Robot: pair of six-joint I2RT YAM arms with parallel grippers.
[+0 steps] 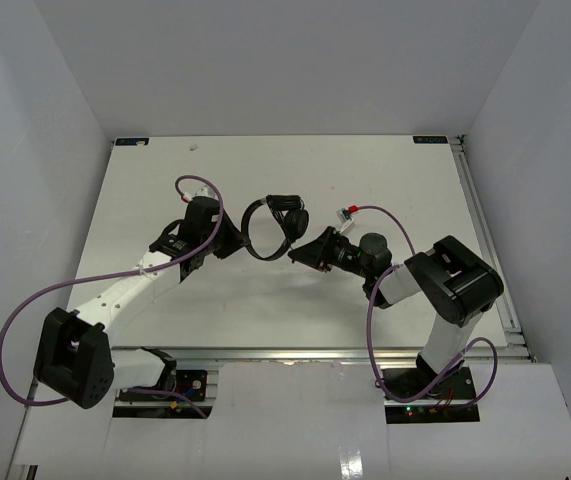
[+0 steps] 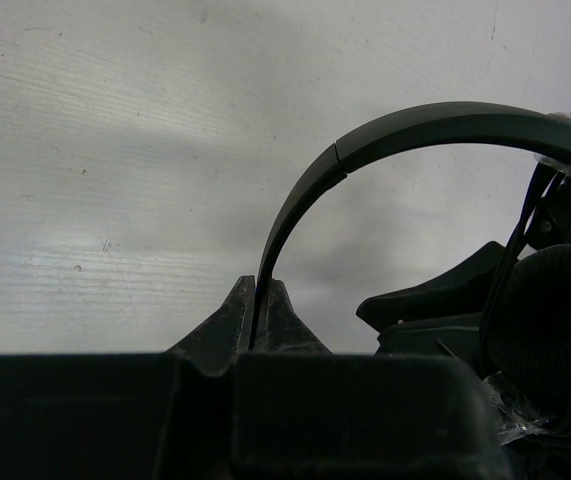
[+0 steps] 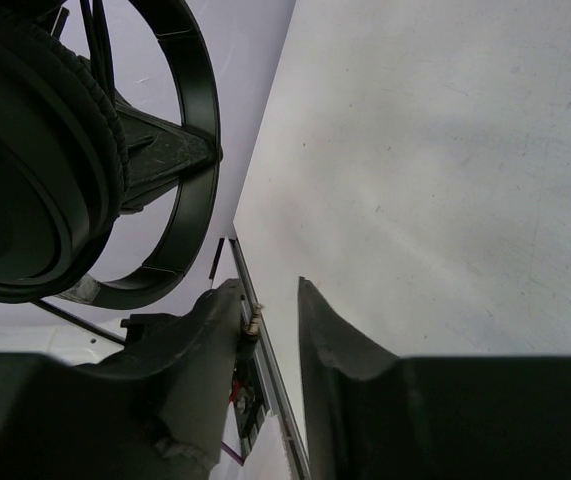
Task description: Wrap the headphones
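Only two cropped white letters show on the earcup (image 3: 25,150), too little to read. The left arm stretches toward mid-tabletop (image 1: 265,310), its left claw (image 2: 260,285) clenched on the thin headband of the headphones (image 1: 270,225). The right arm folds back at the elbow; its right claw (image 3: 267,285) stands released and empty just beside the earcups.

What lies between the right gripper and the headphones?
Nothing: the right wrist view shows only open air between the right gripper, jaws apart and empty, and the small black on-ear headphones.
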